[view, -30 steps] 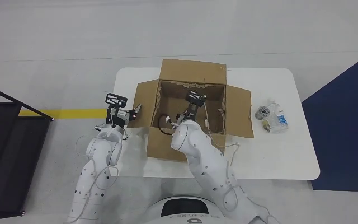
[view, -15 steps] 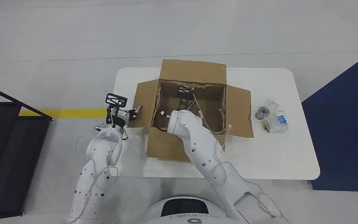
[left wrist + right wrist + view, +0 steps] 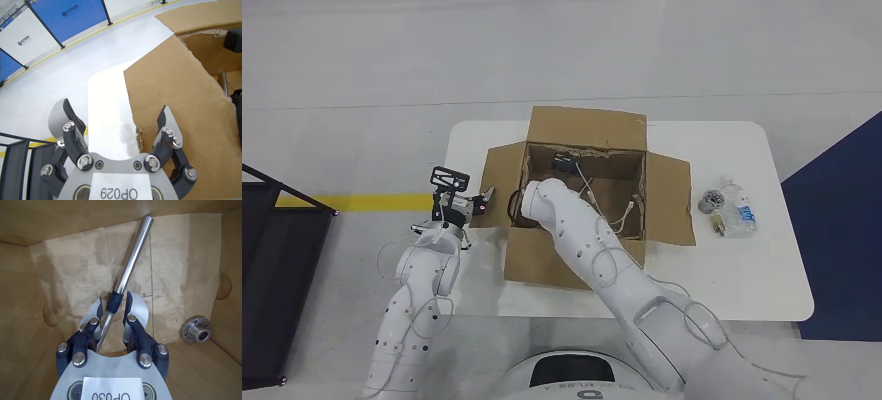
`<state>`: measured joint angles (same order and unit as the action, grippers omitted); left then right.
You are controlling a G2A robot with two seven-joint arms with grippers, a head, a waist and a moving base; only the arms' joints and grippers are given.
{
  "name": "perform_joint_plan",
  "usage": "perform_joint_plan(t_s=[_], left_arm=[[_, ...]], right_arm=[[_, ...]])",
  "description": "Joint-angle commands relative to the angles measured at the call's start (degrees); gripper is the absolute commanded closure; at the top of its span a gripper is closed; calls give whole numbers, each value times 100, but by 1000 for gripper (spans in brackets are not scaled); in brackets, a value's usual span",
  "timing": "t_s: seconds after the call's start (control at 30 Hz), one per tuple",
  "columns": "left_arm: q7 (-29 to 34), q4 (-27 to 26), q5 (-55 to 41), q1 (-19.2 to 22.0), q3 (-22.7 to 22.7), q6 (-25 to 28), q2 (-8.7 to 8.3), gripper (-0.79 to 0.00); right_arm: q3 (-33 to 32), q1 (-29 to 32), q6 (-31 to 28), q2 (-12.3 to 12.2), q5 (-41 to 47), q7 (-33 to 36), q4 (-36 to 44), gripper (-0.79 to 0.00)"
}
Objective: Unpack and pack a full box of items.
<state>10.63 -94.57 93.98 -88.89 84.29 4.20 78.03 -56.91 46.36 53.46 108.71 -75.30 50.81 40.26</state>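
An open cardboard box (image 3: 587,128) stands on the white table (image 3: 762,270). My right gripper (image 3: 114,303) is down inside the box, open but narrowed. Its fingers sit on either side of the black tape band of a shiny steel rod (image 3: 132,256), with small gaps showing. The rod slants up to the box's far wall. A metal flange (image 3: 196,331) lies on the box floor beside it. My left gripper (image 3: 115,106) hangs open and holds nothing, just outside the box's left flap (image 3: 170,98); from above, my left gripper (image 3: 482,197) is at the flap's edge.
A clear plastic bottle (image 3: 737,212) and a small grey metal part (image 3: 710,203) lie on the table to the right of the box. A black rack (image 3: 272,270) stands on the floor to the left. Bare table shows in front of the box.
My right arm has swung left and deeper into the box, toward its left wall. The left arm has kept still.
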Motion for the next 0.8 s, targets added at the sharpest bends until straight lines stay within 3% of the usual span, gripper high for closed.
perform_joint_plan(t_s=[0.0, 0.17, 0.3, 0.6, 0.77], left_arm=[[0, 0, 0, 0, 0, 0, 0, -785], [0, 0, 0, 0, 0, 0, 0, -785], [0, 0, 0, 0, 0, 0, 0, -785], [0, 0, 0, 0, 0, 0, 0, -785], [0, 0, 0, 0, 0, 0, 0, -785]], right_arm=[[-10, -144, 94, 70, 61, -91, -296, -231], [-41, -474, 214, 221, 230, -211, -918, -179], [-54, -703, 226, 294, 386, -224, -1325, 0], [-34, -1029, 242, 381, 692, -240, -1827, 0], [16, -956, 253, 368, 817, -311, -1423, 0]])
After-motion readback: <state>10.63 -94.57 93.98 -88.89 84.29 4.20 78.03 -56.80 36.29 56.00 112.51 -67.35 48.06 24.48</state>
